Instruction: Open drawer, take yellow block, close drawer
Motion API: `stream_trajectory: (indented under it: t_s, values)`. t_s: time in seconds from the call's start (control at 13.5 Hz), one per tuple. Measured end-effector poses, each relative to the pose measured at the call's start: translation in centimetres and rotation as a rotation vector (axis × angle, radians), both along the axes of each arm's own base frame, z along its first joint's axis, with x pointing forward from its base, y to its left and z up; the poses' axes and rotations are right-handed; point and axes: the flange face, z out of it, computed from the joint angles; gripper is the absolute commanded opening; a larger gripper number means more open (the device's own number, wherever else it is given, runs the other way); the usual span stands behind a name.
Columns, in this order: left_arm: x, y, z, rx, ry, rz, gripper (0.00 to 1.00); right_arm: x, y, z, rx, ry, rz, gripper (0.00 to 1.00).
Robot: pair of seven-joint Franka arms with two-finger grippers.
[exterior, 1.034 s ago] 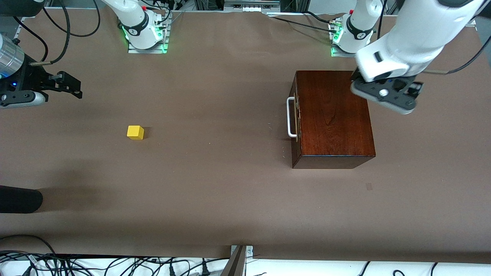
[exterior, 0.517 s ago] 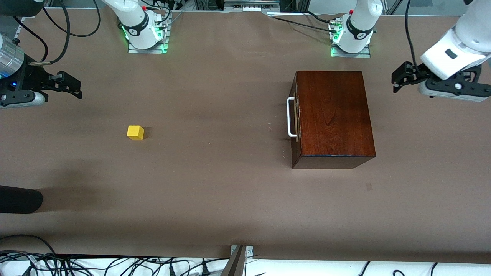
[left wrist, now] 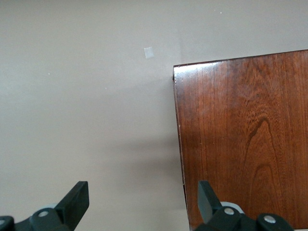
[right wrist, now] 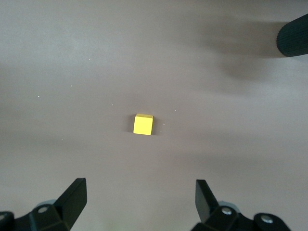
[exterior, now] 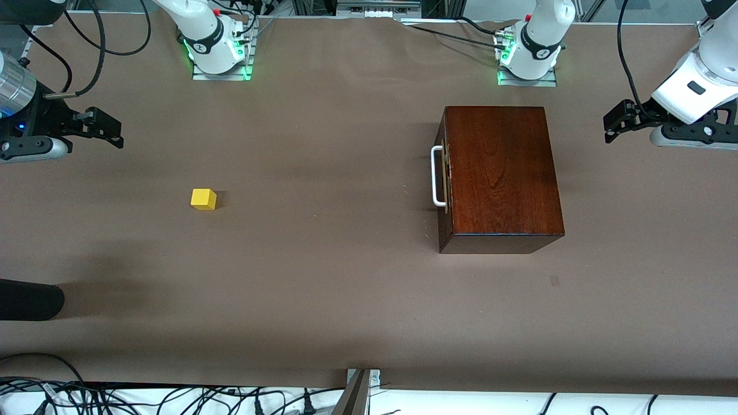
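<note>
The drawer [exterior: 444, 178] of the dark reddish-brown wooden box [exterior: 499, 173] is shut, and its white bar handle [exterior: 437, 176] faces the right arm's end of the table. The yellow block [exterior: 203, 199] lies on the bare table out toward that end, well apart from the box. My right gripper [exterior: 106, 128] hangs open over the table at that end; in its wrist view the block [right wrist: 143, 124] lies ahead of the empty gripper [right wrist: 141, 188]. My left gripper [exterior: 616, 124] is open over the table beside the box [left wrist: 240, 139], toward the left arm's end, with nothing in the gripper [left wrist: 142, 192].
A black rounded object [exterior: 29, 300] juts in over the table at the right arm's end, nearer to the front camera than the block; it also shows as the black object [right wrist: 293, 36] in the right wrist view. A small patch [exterior: 554, 280] marks the brown cover near the box.
The left arm has swung off the box's top toward its own end of the table. The right arm, the block and the box have not moved.
</note>
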Motion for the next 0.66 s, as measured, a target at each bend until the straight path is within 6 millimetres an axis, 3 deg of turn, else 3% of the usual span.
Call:
stream_trajectory:
  t_s: [0.66]
  values:
    - [0.91, 0.58, -0.75, -0.026, 0.023, 0.021, 1.0, 0.0, 0.0, 0.0, 0.0, 0.0, 0.0, 1.0]
